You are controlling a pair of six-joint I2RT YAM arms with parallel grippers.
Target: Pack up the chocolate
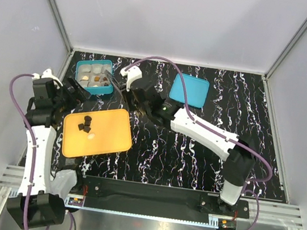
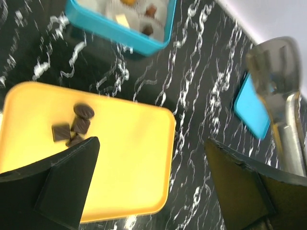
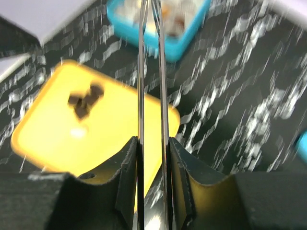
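Note:
Several dark brown chocolate pieces (image 1: 86, 124) (image 2: 74, 125) (image 3: 86, 99) lie on the left part of the orange tray (image 1: 107, 137) (image 2: 129, 163) (image 3: 48, 139). More chocolate (image 1: 94, 76) sits in the compartments of the teal box (image 1: 86, 64) (image 2: 115, 32) (image 3: 189, 40). My right gripper (image 1: 132, 93) (image 3: 153, 141) is shut on metal tongs (image 1: 113, 78) (image 3: 149, 72), whose blades reach out over the box. The view is too blurred to show anything between the blade tips. My left gripper (image 1: 80, 88) (image 2: 152, 143) hangs open near the tray's far left corner, holding nothing.
A flat teal lid (image 1: 189, 90) (image 2: 252, 108) lies on the black marbled table (image 1: 193, 155) to the right of the box. The right arm stretches across the middle of the table. White walls close in the back and the sides.

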